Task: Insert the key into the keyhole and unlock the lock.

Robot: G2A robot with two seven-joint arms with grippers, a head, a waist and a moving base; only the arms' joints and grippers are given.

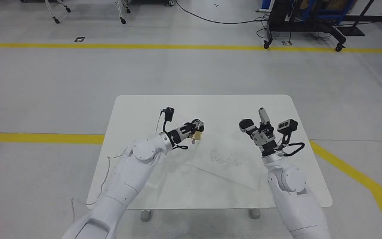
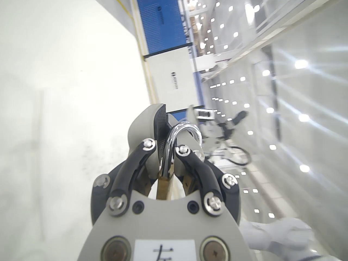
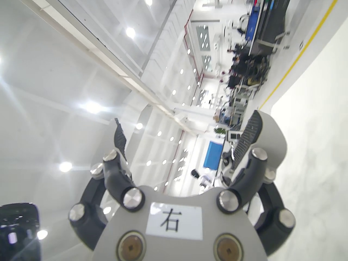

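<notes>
Left gripper [image 1: 196, 126] is clamped on the padlock [image 2: 165, 164] — chrome shackle pinched between the pads, its loop bulging out sideways short of the fingertips, brass body back toward the palm. The lock is held in the air over the table [image 1: 143, 119], a bit left of centre and off the surface. In the left wrist view it sits edge-on between the fingers [image 2: 159, 120]. One shackle leg runs into the body and the other is hidden, so I can't tell if it's latched.

Right gripper [image 1: 254, 119] is released — fingers spread wide with nothing between them, tips pointing up. It hangs over the right part of the table, well apart from the lock.

Surface: white table top with rounded corners, and faint marks [image 1: 227, 160] toward the near middle.

Room:
- Pale grey glossy floor [image 1: 179, 71].
- One yellow line [image 1: 179, 45] crosses beyond the table.
- A second yellow line [image 1: 48, 138] runs level with the table on the left and comes out at an angle on the right.
- A black wheeled cart [image 1: 307, 21] stands at the far right, with a black cable [image 1: 209, 20] on the floor beside it.
- Caster legs [image 1: 59, 12] stand at the far left.
- The wrist cameras are tilted up and show a blue-and-white partition [image 2: 163, 22], rows of ceiling lights [image 2: 300, 64] and cluttered workbenches [image 3: 244, 69] far back.
</notes>
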